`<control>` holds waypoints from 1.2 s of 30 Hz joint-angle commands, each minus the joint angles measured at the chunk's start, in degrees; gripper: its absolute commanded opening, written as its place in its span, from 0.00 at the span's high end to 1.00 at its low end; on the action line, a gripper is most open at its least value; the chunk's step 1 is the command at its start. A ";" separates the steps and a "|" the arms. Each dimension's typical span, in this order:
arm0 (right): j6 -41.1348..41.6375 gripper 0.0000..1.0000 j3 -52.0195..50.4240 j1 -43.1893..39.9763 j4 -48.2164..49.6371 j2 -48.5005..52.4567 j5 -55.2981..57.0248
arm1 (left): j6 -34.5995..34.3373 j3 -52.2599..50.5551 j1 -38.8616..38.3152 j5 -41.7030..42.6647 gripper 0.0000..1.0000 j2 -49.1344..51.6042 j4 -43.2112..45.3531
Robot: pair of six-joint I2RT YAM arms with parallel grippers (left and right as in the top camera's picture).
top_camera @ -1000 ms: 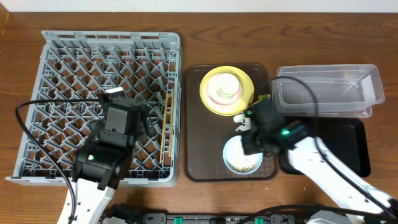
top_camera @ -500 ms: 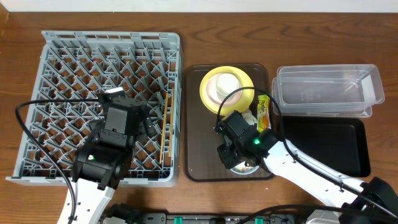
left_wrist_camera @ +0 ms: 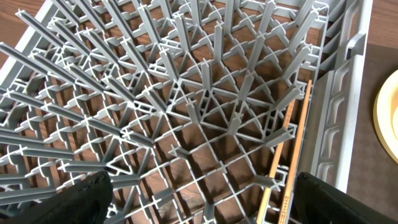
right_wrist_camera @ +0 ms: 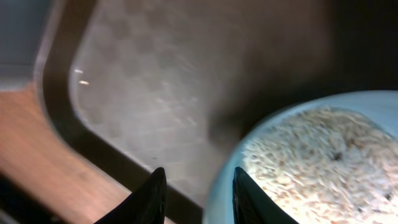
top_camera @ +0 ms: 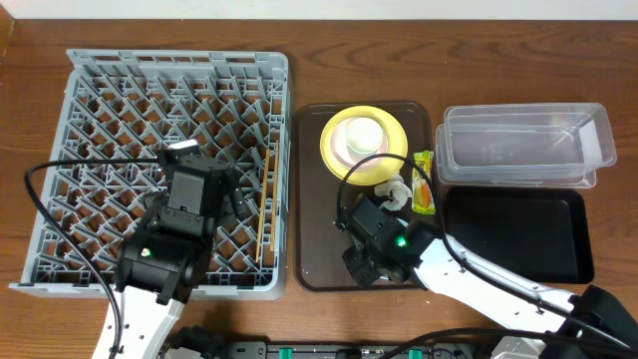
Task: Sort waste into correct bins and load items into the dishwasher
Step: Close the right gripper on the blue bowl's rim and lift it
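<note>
- My right gripper (right_wrist_camera: 196, 186), fingers a little apart, straddles the rim of the light blue bowl (right_wrist_camera: 219, 194) of rice (right_wrist_camera: 311, 149) near the front edge of the brown tray (top_camera: 319, 199). Nothing is clamped.
- My left gripper (left_wrist_camera: 202, 193) hangs wide apart and empty over the grey rack (top_camera: 100, 70). The chopsticks (top_camera: 264, 204) lie along its right edge.
- The yellow plate (top_camera: 394, 165), carrying the cream cup (top_camera: 362, 140), sits at the tray's back edge. The tissue (top_camera: 396, 192) and the wrapper (top_camera: 423, 179) lie towards its right edge.
- The clear tub (top_camera: 523, 145) and the black tray (top_camera: 518, 234) stand at the table's right edge.

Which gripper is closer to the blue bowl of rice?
Right. The right gripper is at the rim of the bowl; the left gripper is over the grey rack, far off.
</note>
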 commanded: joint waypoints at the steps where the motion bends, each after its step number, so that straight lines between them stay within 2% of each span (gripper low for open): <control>1: 2.32 0.67 -1.95 0.50 0.13 1.79 6.40 | -0.50 1.03 0.28 -0.74 0.06 0.07 -0.15; 8: 3.13 0.72 -2.12 0.52 0.46 2.60 6.56 | -0.50 1.03 0.28 -0.72 0.06 0.07 -0.15; 10: 3.13 0.78 -2.12 0.52 0.46 2.60 6.58 | -0.50 1.03 0.28 -0.74 0.06 0.04 -0.15; 13: 3.15 0.96 -2.12 0.52 0.46 2.60 6.56 | -0.50 1.03 0.28 -0.74 0.06 0.04 -0.15; 14: 3.15 0.99 -2.12 0.52 0.46 2.60 6.56 | -0.50 1.03 0.28 -0.74 0.06 0.04 -0.15; 24: 2.97 0.99 1.79 0.50 -2.29 -0.17 4.09 | -0.50 1.03 0.28 -0.74 0.06 0.04 -0.15; 32: 4.68 0.99 14.29 0.35 -19.56 -3.32 15.56 | -0.50 1.03 0.28 -0.74 0.06 0.07 -0.15; 36: 4.61 0.99 19.96 -1.81 -24.33 -4.87 15.65 | -0.50 1.03 0.28 -0.74 0.06 0.07 -0.15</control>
